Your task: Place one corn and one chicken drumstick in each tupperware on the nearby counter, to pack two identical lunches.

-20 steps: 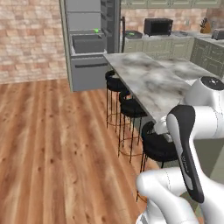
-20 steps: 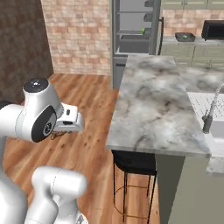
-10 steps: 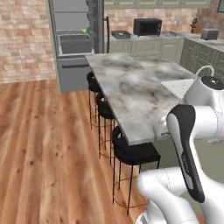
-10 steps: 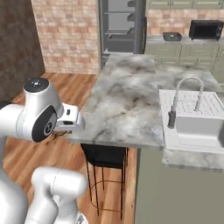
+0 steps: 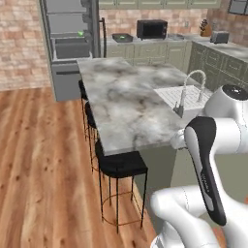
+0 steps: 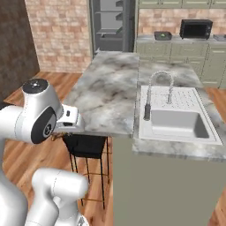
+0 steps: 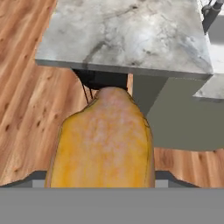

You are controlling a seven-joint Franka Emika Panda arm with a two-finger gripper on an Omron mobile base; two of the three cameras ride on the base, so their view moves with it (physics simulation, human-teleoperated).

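Stools: 3 black stools (image 5: 119, 165) line the island's left edge.
Drumstick: the orange-yellow chicken drumstick (image 7: 103, 142) sits in my pincer (image 6: 62, 130), near the island's near left corner.
Pincer: clamped wide around the drumstick, which hides my fingertips.
Island: the marbled island (image 5: 125, 101) stretches ahead of me.
Sink: the white sink (image 6: 178, 122) sits on its right.
Counter: the far counter (image 5: 145, 41) carries a black microwave (image 5: 152, 29).

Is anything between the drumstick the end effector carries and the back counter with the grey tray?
Yes. The marbled island with its sink lies between the chicken drumstick and the far counter, where a grey tray sits beside the microwave. The route likely goes around the island.
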